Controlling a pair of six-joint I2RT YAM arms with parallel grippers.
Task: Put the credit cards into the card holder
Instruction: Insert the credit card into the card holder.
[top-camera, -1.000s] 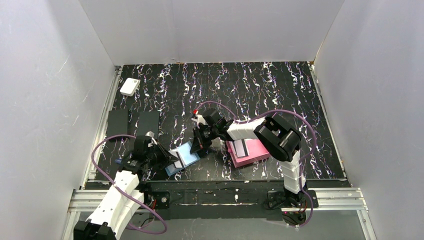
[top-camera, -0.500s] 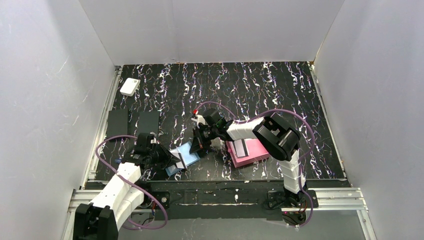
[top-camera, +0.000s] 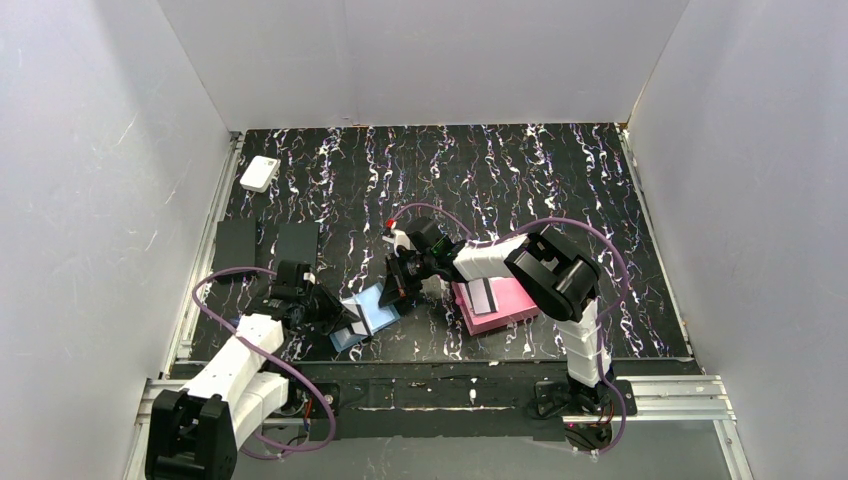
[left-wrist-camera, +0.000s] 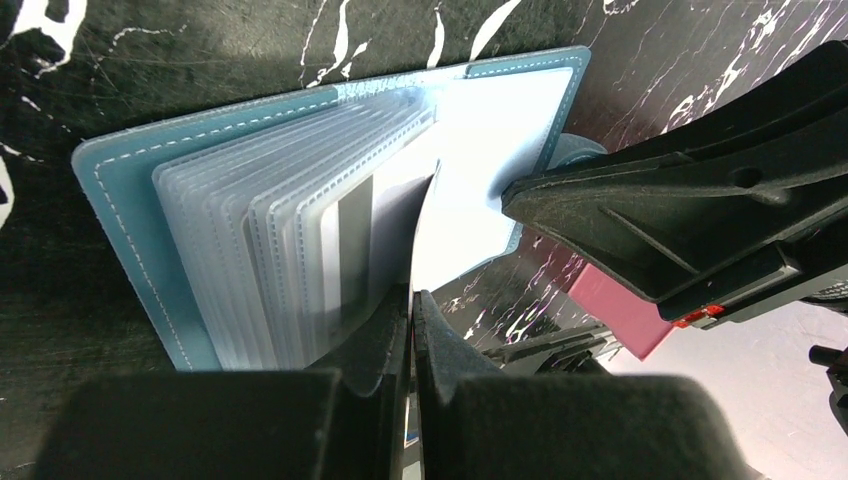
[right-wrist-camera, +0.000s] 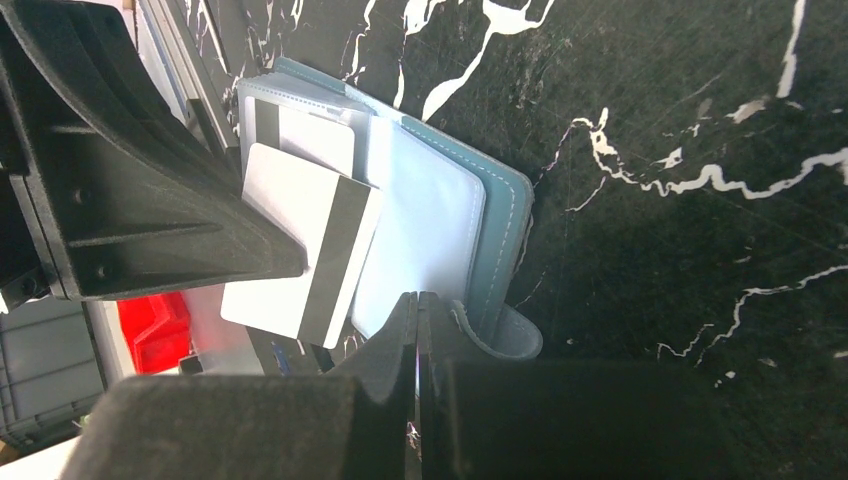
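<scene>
Both your jaws are shut: left gripper (left-wrist-camera: 411, 300) pinching a striped credit card (right-wrist-camera: 290, 250); right gripper (right-wrist-camera: 417, 305) against the teal card holder (top-camera: 365, 318) (open, clear sleeves fanned), just left of the pink tray (top-camera: 505, 300); the right wrist and top external views show the card's face.

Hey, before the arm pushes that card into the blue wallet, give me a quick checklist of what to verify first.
1. Grip: left gripper shut on the credit card: ok.
2. Access: card holder lies open, sleeves fanned: ok.
3. Entry: card's leading edge inside a sleeve: cannot tell.
4. Bracing: right gripper shut, at the cover by the snap tab: ok; pinching it: cannot tell.
5. Supply: spare card on the pink tray: ok.
</scene>
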